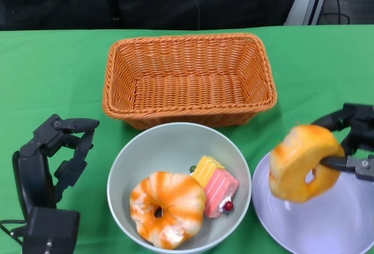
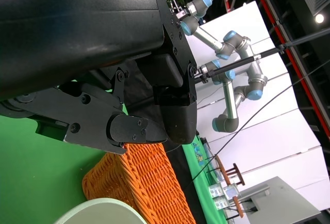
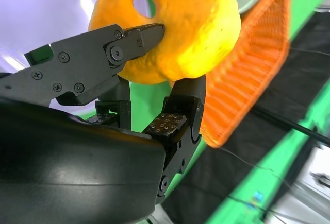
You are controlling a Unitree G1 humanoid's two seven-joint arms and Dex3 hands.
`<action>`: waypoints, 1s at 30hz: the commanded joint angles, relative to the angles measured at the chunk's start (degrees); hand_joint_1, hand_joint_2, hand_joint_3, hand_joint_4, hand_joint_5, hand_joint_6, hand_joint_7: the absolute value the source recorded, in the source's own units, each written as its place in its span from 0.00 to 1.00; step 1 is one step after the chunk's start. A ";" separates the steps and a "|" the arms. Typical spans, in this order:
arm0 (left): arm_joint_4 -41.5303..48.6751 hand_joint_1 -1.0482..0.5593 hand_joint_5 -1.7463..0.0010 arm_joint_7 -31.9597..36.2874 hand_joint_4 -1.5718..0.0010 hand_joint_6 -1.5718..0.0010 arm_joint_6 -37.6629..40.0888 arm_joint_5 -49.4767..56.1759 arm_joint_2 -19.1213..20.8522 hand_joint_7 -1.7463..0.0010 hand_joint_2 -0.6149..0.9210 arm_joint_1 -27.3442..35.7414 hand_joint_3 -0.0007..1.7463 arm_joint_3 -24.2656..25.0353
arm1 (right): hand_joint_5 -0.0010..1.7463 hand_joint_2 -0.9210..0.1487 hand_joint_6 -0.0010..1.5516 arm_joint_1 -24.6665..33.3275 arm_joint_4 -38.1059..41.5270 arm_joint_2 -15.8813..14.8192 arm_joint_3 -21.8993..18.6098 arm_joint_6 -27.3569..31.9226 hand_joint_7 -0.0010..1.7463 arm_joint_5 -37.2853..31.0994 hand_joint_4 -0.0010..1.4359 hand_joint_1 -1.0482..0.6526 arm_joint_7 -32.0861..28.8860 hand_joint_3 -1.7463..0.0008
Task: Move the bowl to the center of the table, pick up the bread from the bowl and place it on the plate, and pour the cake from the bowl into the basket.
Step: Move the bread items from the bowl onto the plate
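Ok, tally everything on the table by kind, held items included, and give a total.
Bread rings: 2, one in the bowl, one held by the right hand
Cake pieces: 2
Bowls: 1
Plates: 1
Baskets: 1
Total: 7

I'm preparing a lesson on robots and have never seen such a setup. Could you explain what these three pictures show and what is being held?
This is a humanoid robot at a green-covered table. One picture looks down from its head; the other two come from cameras at each wrist. Its black right hand grips a yellow-orange ring-shaped bread above a pale lilac plate; the right wrist picture shows its fingers on it. The black left hand holds nothing. A grey-green bowl contains an orange-and-white ring bread, a pink cake slice and a yellow one. Behind stands an orange wicker basket.
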 commanded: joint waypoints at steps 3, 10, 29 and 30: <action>0.48 0.53 0.24 0.40 0.47 0.43 -0.56 -0.41 1.14 0.52 1.00 0.27 0.13 0.50 | 0.85 0.00 0.45 -2.51 2.69 -1.56 1.40 5.24 0.55 -0.59 0.51 0.56 1.00 0.84; -0.12 0.53 0.25 -0.45 0.48 0.43 -0.29 -1.06 1.18 0.53 1.00 0.75 0.13 0.48 | 0.85 0.00 0.46 -5.97 11.09 -1.35 4.49 3.75 0.57 -4.03 0.52 0.55 0.17 0.85; -0.24 0.53 0.24 -0.22 0.47 0.42 -0.31 -0.79 0.94 0.54 1.00 0.94 0.13 0.29 | 0.71 0.00 0.48 -11.06 22.29 -0.20 8.06 1.97 0.43 -9.49 0.50 0.51 -4.26 0.89; -0.20 0.53 0.24 -0.17 0.47 0.42 -0.33 -0.74 0.93 0.54 1.00 0.92 0.14 0.26 | 0.68 0.00 0.49 -11.06 22.40 -0.23 8.28 1.67 0.41 -9.80 0.50 0.51 -4.46 0.89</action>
